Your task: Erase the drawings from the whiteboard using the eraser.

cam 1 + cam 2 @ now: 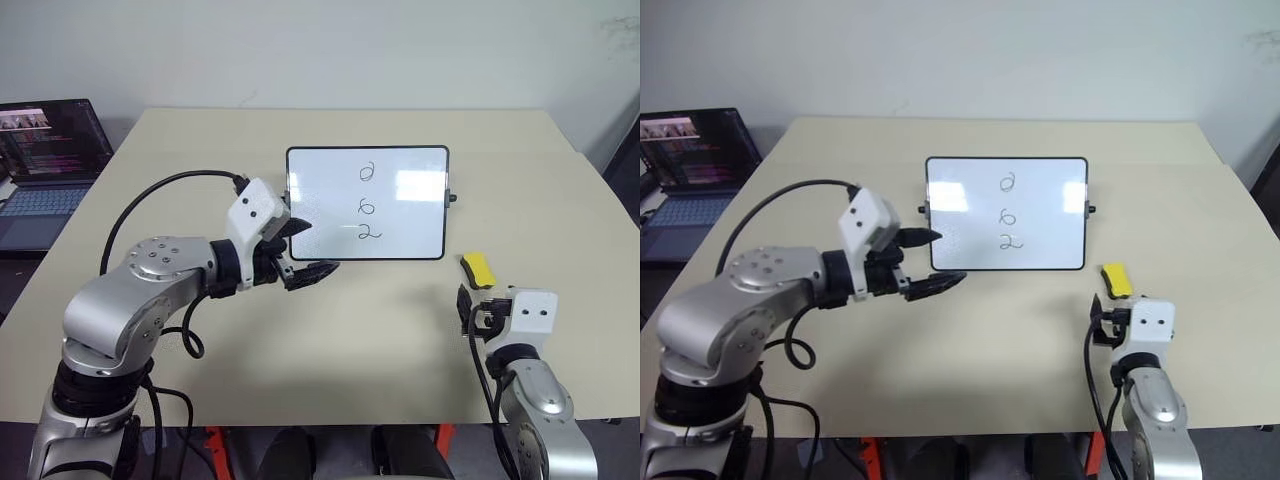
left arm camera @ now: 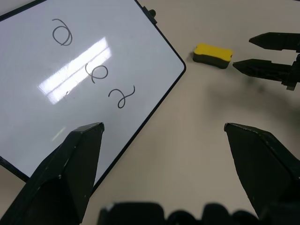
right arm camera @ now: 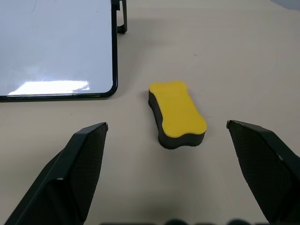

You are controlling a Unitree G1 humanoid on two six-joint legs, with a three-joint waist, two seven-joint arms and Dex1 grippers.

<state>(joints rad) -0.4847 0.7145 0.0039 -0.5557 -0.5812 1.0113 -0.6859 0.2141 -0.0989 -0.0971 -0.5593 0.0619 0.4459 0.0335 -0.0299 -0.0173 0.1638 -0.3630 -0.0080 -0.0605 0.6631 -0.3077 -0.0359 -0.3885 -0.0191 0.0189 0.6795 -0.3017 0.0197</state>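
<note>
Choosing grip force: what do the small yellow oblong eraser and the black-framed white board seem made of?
The yellow eraser looks like matte foam over a dark, perhaps felt, underside. The whiteboard looks glossy, mirroring lights, likely coated; its thin black frame looks plastic.

beige table (image 1: pixel 300 360); white wall (image 1: pixel 320 50)

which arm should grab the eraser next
Probably the right. The right gripper sits open just short of the eraser, which lies between its fingers' line beside the whiteboard. The left gripper, also open, hovers at the board's near left corner.
</note>
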